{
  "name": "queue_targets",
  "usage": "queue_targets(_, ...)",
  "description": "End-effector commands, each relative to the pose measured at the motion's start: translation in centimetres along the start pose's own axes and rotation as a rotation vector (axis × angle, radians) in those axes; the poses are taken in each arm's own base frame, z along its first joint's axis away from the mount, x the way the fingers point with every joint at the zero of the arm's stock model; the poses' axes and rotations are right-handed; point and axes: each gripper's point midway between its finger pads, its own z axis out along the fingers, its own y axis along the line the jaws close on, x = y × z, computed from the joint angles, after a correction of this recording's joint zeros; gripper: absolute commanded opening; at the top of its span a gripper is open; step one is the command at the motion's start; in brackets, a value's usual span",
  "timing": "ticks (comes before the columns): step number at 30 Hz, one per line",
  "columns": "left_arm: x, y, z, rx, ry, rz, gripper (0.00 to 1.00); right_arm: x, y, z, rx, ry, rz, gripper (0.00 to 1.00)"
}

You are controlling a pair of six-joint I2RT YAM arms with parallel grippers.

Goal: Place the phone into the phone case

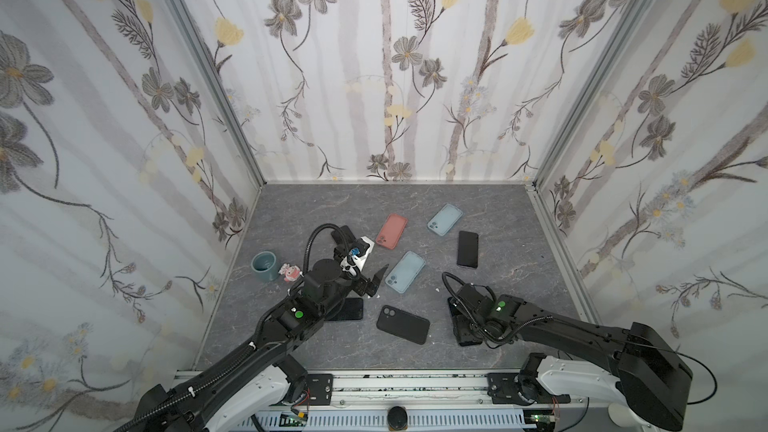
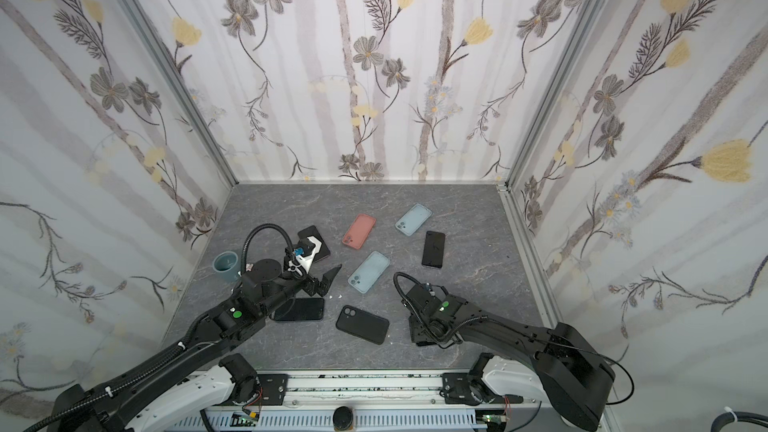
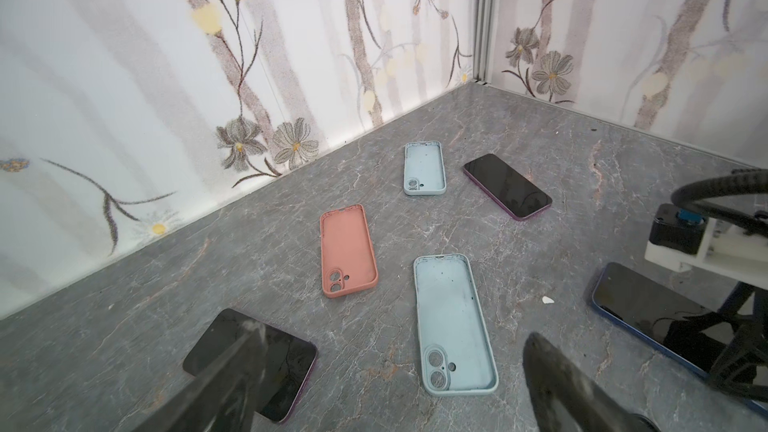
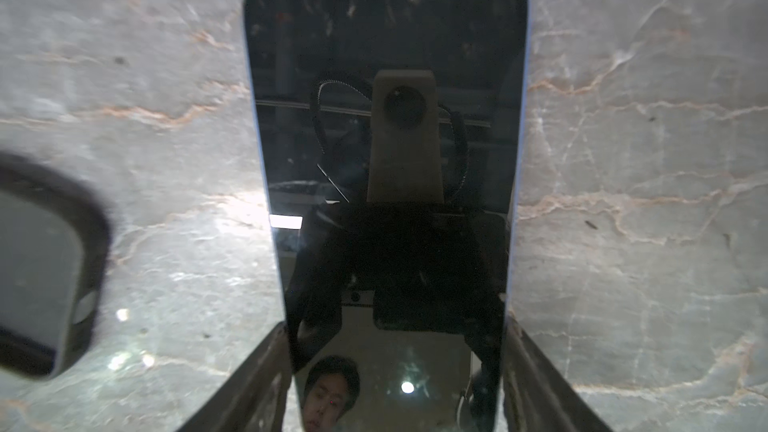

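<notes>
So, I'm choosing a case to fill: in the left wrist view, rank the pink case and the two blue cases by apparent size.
1. Nearer blue case.
2. Pink case.
3. Farther blue case.
Nearness to the camera drives this; true sizes may match.

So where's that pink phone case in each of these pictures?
In a top view: pink phone case, just below the picture's middle.
In a top view: pink phone case, same place.
Left wrist: near the picture's middle.
Right wrist: not in it.
Shared landmark: the nearer light blue case beside it.
</notes>
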Motion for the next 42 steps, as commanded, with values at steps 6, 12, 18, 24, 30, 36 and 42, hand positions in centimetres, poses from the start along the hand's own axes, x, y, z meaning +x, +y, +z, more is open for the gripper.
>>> queue_targets(6, -0.7, 0.3, 2.0, -0.027, 0.161, -0.166, 0.95, -2.7, 0.9, -1.5, -0.059, -0.147, 0.002, 0.38)
queue_targets(12, -2.5, -0.7, 3.5, 0.022, 0.24, -0.248, 0.94, -4.2, 1.6, -2.7, -0.074, -0.213, -0.01, 0.36)
queue_targets(18, -5.4, -4.0, 4.3, 0.206, 0.276, -0.362, 0.89, -6.3, 3.0, -4.7, -0.133, -0.31, -0.041, 0.34)
queue_targets(24, -6.9, -6.4, 5.6, 0.34, 0.316, -0.474, 0.81, -9.3, 5.7, -8.2, -0.243, -0.457, -0.094, 0.34)
queue_targets(30, -7.7, -8.3, 6.7, 0.437, 0.383, -0.538, 0.76, -11.5, 8.4, -11.6, -0.354, -0.577, -0.153, 0.34)
queue_targets(36, -7.1, -9.1, 8.0, 0.462, 0.461, -0.57, 0.63, -12.5, 10.4, -13.8, -0.406, -0.633, -0.222, 0.34)
queue_targets(42, -6.1, -9.6, 8.2, 0.482, 0.522, -0.581, 0.47, -12.6, 11.6, -14.8, -0.431, -0.665, -0.251, 0.34)
